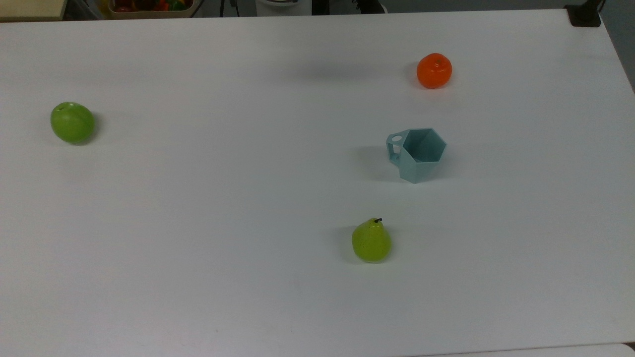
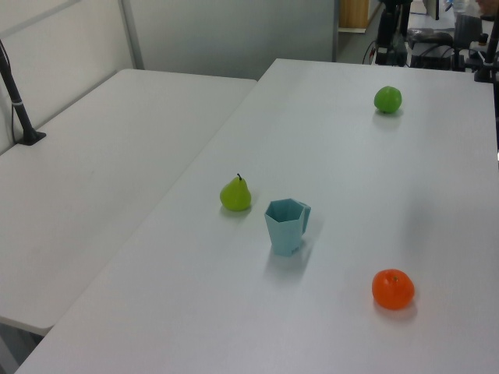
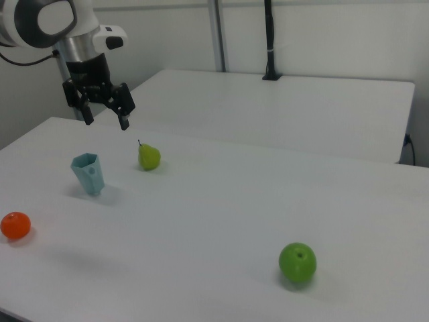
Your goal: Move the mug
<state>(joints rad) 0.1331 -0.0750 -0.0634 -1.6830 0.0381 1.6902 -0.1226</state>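
White surface [image 1: 208,198], broad and flat; a second white table [image 2: 86,179] stands alongside it, at the left view's left.

Robot arm [image 3: 47,23], white with black joints, enters at the right view's upper left and hangs above the surface, clear of everything on it.

Gripper [image 3: 106,119], black, points down with its two fingers spread wide apart and nothing between them. In the right view it hangs in the air above and a little to the right of the mug, with the pear below and to its right.

Mug [image 1: 418,154], pale blue-grey, faceted, six-sided rim. Stands upright on the surface, mouth up and empty. Small handle with a round hole sits on the top view's left side of the body. In the top view the mug is right of centre, between the orange above it and the pear below it, apart from both. In the left view [image 2: 286,225] it is just right of the pear; in the right view [image 3: 88,174] it is left of the pear.

Apple [image 1: 72,122], green, far off at the top view's left, well apart from the rest.

Pear [image 1: 371,240], yellow-green, dark stem up, standing on its base.

Orange [image 1: 434,70], near the top view's upper right, resting alone on the surface.
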